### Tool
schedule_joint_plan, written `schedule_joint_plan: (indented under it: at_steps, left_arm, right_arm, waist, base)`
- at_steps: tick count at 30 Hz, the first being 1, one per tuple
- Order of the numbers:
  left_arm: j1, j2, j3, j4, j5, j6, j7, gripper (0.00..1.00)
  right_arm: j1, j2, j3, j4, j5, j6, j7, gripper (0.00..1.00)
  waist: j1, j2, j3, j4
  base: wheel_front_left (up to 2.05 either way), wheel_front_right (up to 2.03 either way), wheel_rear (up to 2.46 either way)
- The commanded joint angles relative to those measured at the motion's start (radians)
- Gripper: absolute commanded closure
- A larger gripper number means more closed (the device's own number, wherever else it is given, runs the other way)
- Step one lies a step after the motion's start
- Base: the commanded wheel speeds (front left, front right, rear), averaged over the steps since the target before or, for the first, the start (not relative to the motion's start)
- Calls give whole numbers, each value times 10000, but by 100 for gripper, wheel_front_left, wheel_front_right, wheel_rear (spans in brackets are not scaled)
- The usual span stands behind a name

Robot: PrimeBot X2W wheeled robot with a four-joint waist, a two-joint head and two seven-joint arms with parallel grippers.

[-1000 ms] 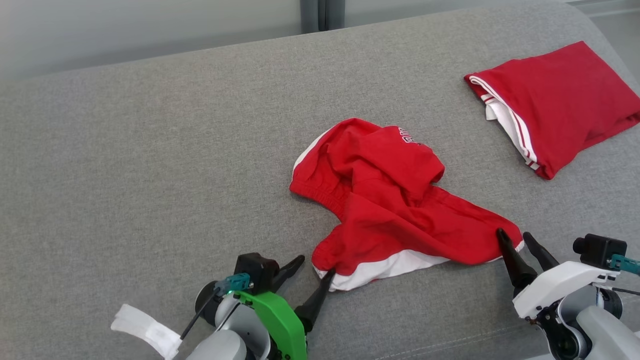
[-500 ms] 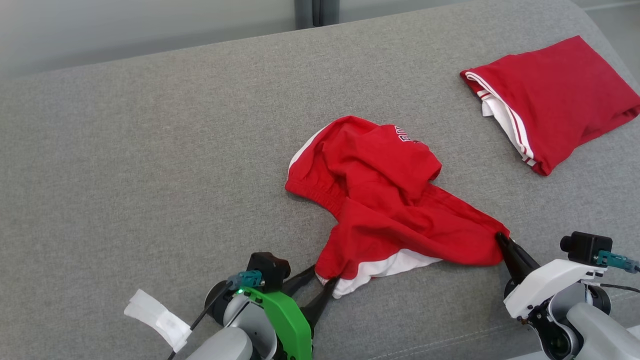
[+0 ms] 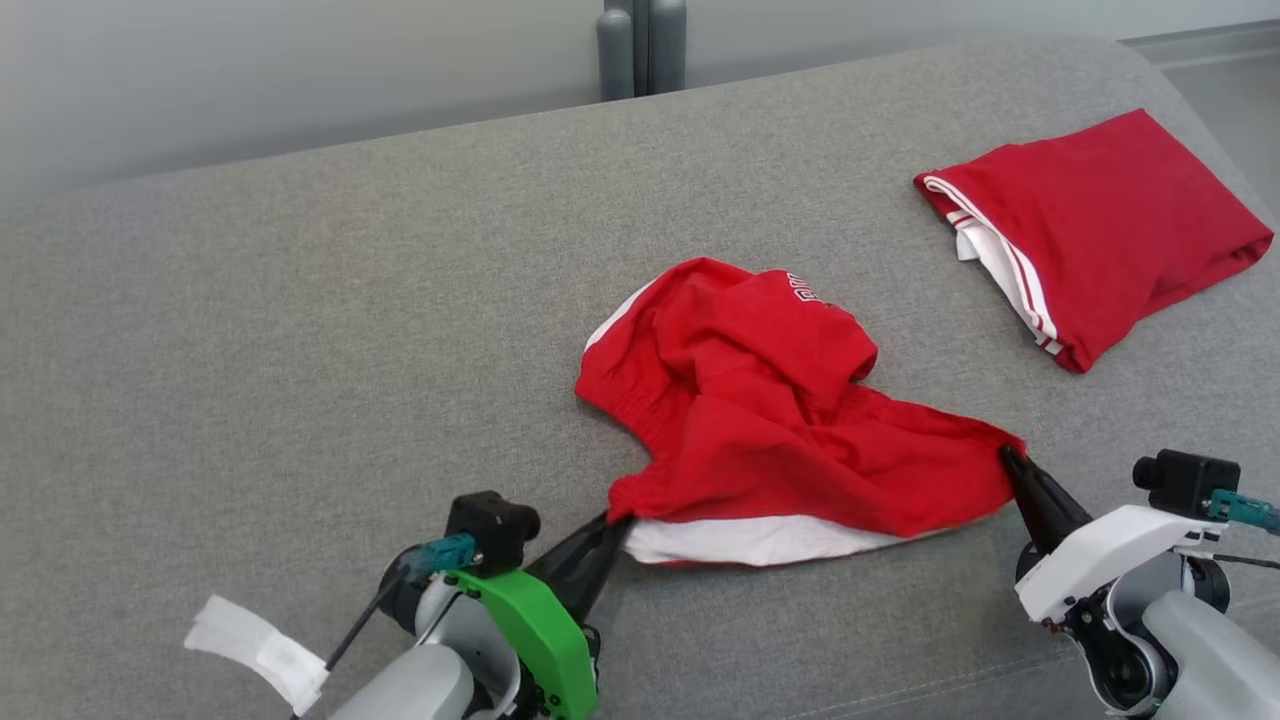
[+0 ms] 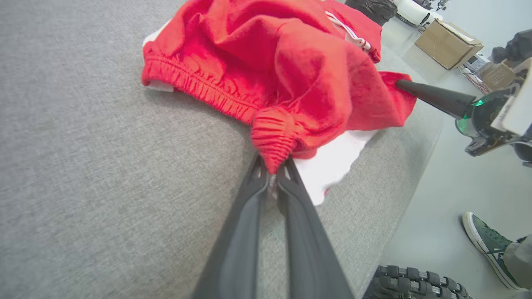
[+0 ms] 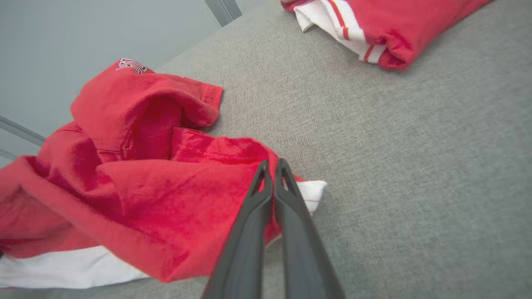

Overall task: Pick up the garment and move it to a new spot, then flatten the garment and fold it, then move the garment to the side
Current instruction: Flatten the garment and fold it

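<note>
Two corners pinched: left gripper (image 3: 609, 524) clamped on waistband end of red shorts (image 3: 780, 420), right gripper (image 3: 1006, 455) clamped on opposite corner. Stretched crosswise between both, bulk heaped farther out.

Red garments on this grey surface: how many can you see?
2. The crumpled garment lies in the middle, gripped at its near edge by the left gripper and right gripper. The folded garment sits at the far right. Nothing suggests another is hidden.
</note>
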Motion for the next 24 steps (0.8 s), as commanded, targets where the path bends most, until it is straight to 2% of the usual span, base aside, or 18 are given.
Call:
schedule_joint_plan:
  at_steps: [1,3,8,16,24]
  left_arm:
    - [120,225,156,-247,-100,134,-121,100]
    - [166,320,245,-441,-129,189,-161,100]
    - [316,968,661,-1637,-197,654,-94,100]
    - [342,1922,1265,-3817,-309,1319,422,100]
    - [614,2295,1728,-5836,-420,2274,797,100]
  right_arm:
    - [51,-19,-204,-265,-185,0,-36,100]
    - [109,-34,-338,-446,-283,0,-37,100]
    - [324,0,-1082,-1408,-868,0,-38,100]
    - [528,398,-2473,-3513,-1334,0,-40,100]
    - [923,725,-3219,-5538,-1842,0,-33,100]
  waist:
    - [0,-1,-214,67]
    - [0,-1,-288,96]
    - [0,-1,-672,248]
    - [0,-1,-1144,440]
    - [0,-1,-1403,514]
  base:
    - [0,0,0]
    - [0,0,0]
    - [0,0,0]
    - [0,0,0]
    - [0,0,0]
